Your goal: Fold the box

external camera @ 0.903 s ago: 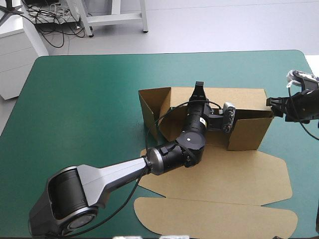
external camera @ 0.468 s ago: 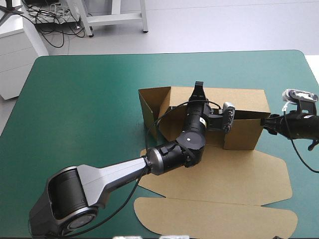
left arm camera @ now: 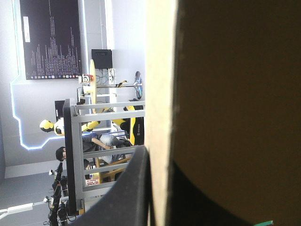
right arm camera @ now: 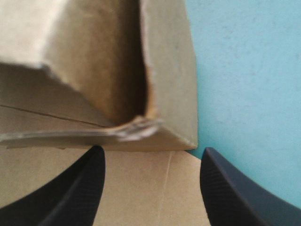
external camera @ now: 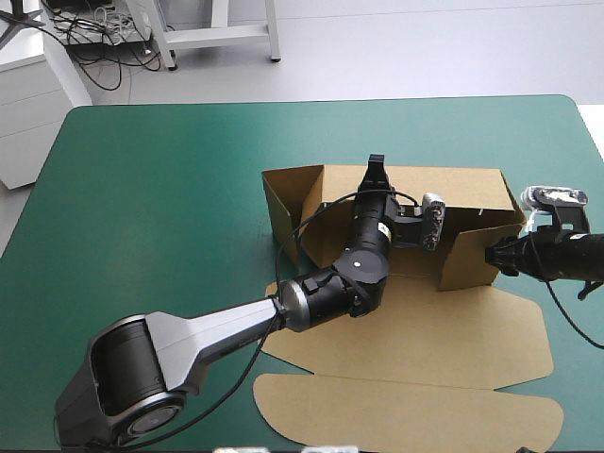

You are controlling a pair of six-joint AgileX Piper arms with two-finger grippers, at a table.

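Box: we see the brown box of cut board (external camera: 406,340) right of the table's middle, its back and side walls raised and its lid flat toward the near edge.
Left gripper: we find the black-fingered left gripper (external camera: 376,172) clamped over the back wall's top edge, with board between its fingers.
Right gripper: we see the right gripper (external camera: 493,257) with its fingers apart, the right wall's corner just ahead of them.
Table: the teal-green cover (external camera: 170,189) lies beneath it all.

Bright, even light; the box (external camera: 472,264) is shadowed inside.
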